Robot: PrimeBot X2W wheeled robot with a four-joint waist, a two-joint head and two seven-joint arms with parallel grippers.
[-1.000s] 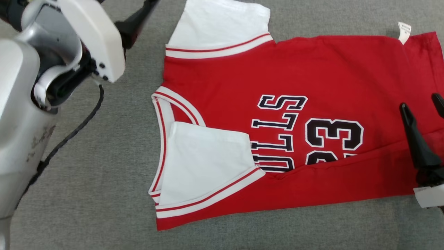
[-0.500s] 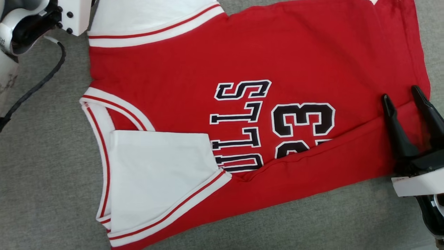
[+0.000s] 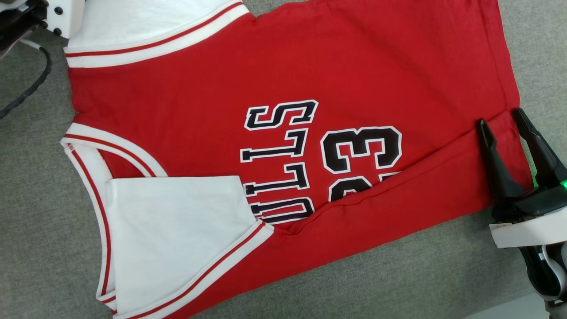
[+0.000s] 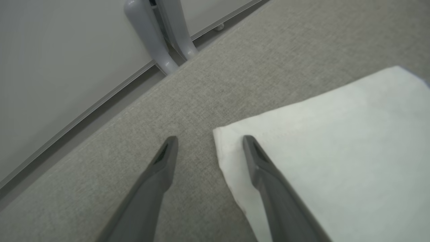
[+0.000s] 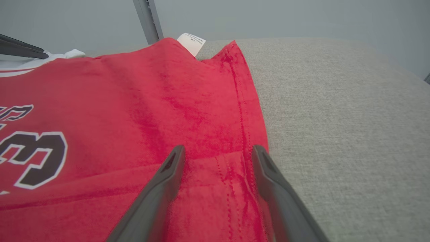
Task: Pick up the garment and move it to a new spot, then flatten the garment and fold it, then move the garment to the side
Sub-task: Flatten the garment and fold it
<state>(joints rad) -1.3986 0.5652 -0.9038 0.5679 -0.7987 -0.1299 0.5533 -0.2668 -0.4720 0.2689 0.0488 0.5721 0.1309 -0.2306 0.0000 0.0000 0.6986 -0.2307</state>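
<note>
Head: folding step. The jersey (image 3: pixel 283 79) lies flat on the mat (image 3: pixel 35 212), near edge folded in. Right gripper (image 3: pixel 500 117) open, empty, over the hem (image 3: pixel 502 66) corner.
Left wrist: left gripper (image 4: pixel 210 137) open, empty, straddling the sleeve (image 4: pixel 319 151) corner.
Right wrist: fingers straddle the hem.
Next, likely: both lower, pinch, fold the far side over.

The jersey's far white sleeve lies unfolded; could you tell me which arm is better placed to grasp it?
Left, probably: the left gripper is open astride a corner of the white sleeve, while the right gripper hangs open over the red hem at the opposite end.
</note>
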